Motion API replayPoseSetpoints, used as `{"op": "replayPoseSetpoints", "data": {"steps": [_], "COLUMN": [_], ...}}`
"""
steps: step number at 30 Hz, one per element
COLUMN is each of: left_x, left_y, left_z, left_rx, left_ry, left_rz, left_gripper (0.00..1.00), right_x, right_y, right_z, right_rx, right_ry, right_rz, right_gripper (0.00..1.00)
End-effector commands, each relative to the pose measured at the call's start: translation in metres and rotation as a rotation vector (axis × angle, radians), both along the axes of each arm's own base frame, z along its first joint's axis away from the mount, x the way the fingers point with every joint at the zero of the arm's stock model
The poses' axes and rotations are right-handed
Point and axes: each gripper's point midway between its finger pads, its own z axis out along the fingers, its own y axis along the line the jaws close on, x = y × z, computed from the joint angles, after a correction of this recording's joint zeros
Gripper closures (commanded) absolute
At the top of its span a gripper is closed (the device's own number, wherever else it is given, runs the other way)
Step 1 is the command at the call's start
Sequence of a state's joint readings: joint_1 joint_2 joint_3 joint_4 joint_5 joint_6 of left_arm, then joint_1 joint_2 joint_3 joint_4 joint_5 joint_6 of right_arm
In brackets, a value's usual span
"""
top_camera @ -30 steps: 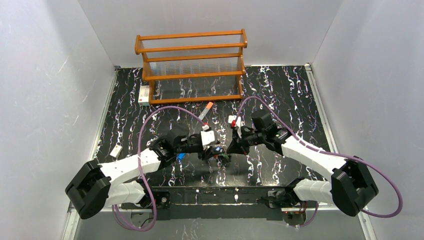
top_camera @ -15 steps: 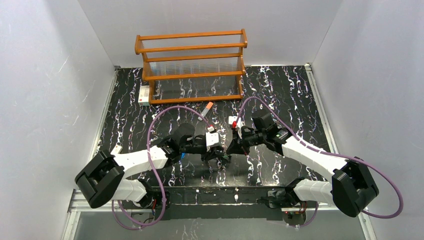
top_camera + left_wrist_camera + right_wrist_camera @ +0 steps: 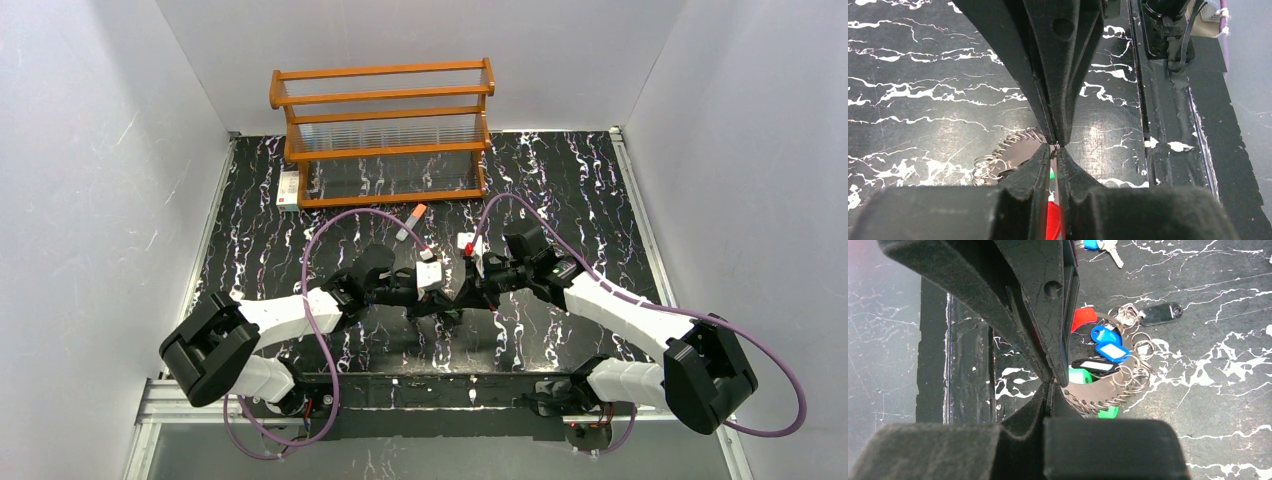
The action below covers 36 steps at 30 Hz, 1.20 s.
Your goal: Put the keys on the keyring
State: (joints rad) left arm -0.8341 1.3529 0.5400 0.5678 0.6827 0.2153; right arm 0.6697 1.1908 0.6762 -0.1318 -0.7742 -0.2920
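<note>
Marbled table (image 3: 560, 190) | right wrist: keys (image 3: 1111, 351) bunched by keyring (image 3: 1083, 319) | top: mostly hidden

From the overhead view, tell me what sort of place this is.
Probably a robot test cell: plain white walls box in a black white-veined tabletop, with white robot arms bolted at its near edge.

From above, my left pincer (image 3: 436, 300) and right pincer (image 3: 466, 295) hide most of the keyring (image 3: 1083, 318). A blue key (image 3: 1091, 244) runs off the top edge. What my left pincer pinches is too small to tell.
</note>
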Motion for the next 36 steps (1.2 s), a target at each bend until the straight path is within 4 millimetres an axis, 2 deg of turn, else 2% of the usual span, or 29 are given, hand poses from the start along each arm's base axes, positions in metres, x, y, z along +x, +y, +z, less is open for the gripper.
{"op": "replayPoseSetpoints", "data": {"steps": [1, 3, 7, 12, 15, 17, 21, 30, 36], "left_x": [0.0, 0.001, 0.003, 0.011, 0.013, 0.013, 0.012, 0.009, 0.009], "left_y": [-0.009, -0.009, -0.008, -0.002, 0.002, 0.005, 0.008, 0.011, 0.011], "left_z": [0.019, 0.021, 0.024, 0.026, 0.027, 0.029, 0.031, 0.039, 0.041], "left_rx": [-0.046, -0.05, -0.053, -0.05, -0.049, -0.053, -0.058, -0.077, -0.084], "left_ry": [-0.021, -0.026, -0.036, -0.068, -0.09, -0.102, -0.125, -0.19, -0.186], "left_rz": [-0.029, -0.031, -0.014, 0.045, 0.072, 0.083, 0.083, 0.062, 0.064], "left_gripper": [0.95, 1.0, 1.0, 1.0, 1.0, 1.0, 1.0, 1.0, 1.0], "right_x": [-0.002, -0.002, 0.003, 0.023, 0.031, 0.033, 0.026, 0.012, 0.01], "right_y": [0.006, 0.006, 0.007, 0.004, -0.003, -0.007, -0.009, 0.002, 0.007], "right_z": [0.021, 0.022, 0.024, 0.038, 0.047, 0.047, 0.038, 0.033, 0.034], "right_rx": [0.062, 0.062, 0.062, 0.081, 0.113, 0.121, 0.113, 0.132, 0.165], "right_ry": [-0.043, -0.046, -0.055, -0.161, -0.251, -0.284, -0.285, -0.216, -0.205], "right_rz": [0.044, 0.042, 0.022, -0.097, -0.159, -0.183, -0.153, -0.036, -0.013], "right_gripper": [0.99, 0.99, 0.99, 0.56, 0.4, 0.34, 0.33, 0.48, 0.5]}}
